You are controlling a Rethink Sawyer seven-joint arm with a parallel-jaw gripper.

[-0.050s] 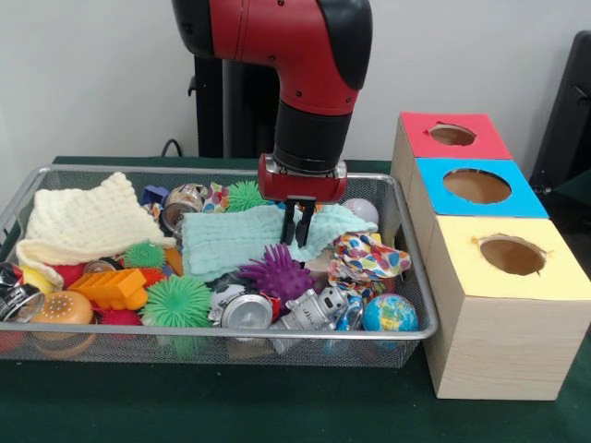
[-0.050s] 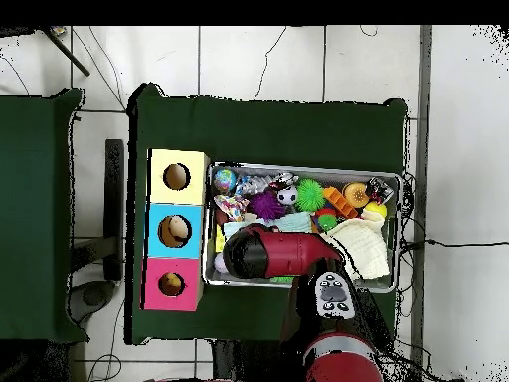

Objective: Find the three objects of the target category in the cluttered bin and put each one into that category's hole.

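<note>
In the front view my gripper (image 1: 297, 231) hangs straight down over the middle of the wire bin (image 1: 222, 334). Its fingers (image 1: 289, 224) stand close together, pressed into a mint-green cloth (image 1: 235, 242) whose edge bunches up beside them. A cream knitted cloth (image 1: 88, 221) lies at the bin's left end and a patterned cloth (image 1: 369, 257) at its right. The red, blue and yellow topped boxes (image 1: 480, 185) stand to the right of the bin, each with a round hole. From overhead the arm (image 2: 283, 251) hides the gripper and part of the mint cloth.
The bin also holds spiky balls in purple (image 1: 277, 272) and green (image 1: 175, 300), a globe ball (image 1: 388, 314), cans (image 1: 247, 311), an orange block (image 1: 111, 288) and other toys. From overhead the boxes (image 2: 176, 231) line the bin's left side.
</note>
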